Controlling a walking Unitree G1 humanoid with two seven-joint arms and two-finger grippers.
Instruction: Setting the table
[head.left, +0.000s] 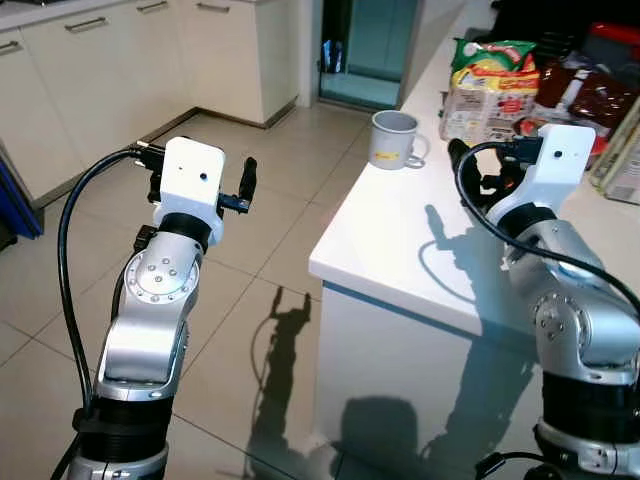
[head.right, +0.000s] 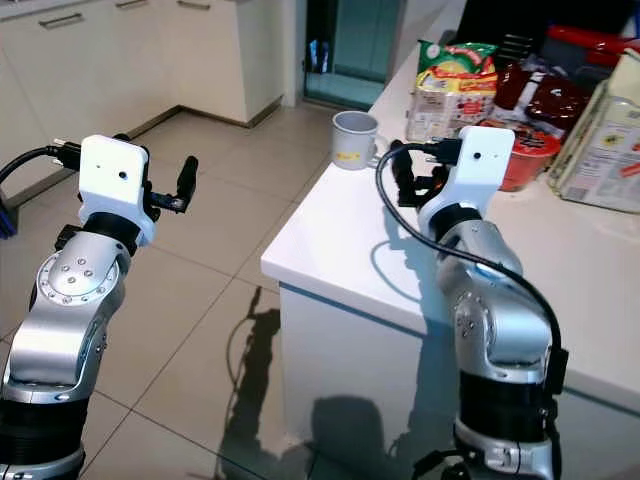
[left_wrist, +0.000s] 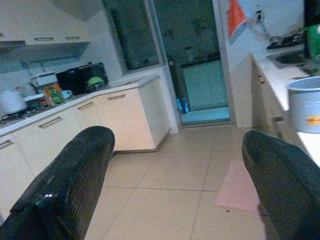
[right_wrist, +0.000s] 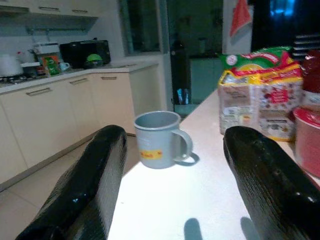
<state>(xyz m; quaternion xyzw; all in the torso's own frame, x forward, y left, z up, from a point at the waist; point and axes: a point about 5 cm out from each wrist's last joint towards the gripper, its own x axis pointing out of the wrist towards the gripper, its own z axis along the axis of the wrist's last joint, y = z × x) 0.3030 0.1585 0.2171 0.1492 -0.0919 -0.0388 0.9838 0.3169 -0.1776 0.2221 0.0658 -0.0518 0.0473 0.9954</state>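
- Mug (head.left: 396, 138): grey, upright on the white bench (head.left: 400, 235), near its far left edge, handle facing right.
- Right gripper (right_wrist: 175, 170): raised over the bench, near side of the mug, jaws released, nothing held.
- Left gripper (left_wrist: 180, 165): raised over the tiled floor (head.left: 270, 200), left of the bench, jaws released.
- Food packets (head.left: 490, 85): just right of the mug.

Ahead of you to the right, the counter (head.left: 400, 240) carries a mug (head.left: 395, 139) near its far left edge. Food packets (head.left: 490, 90) stand behind and to the right of the mug. Your right gripper (head.right: 402, 172) hangs over the counter, short of the mug; your left gripper (head.left: 246, 186) is over the floor (head.left: 270, 200), left of the counter.
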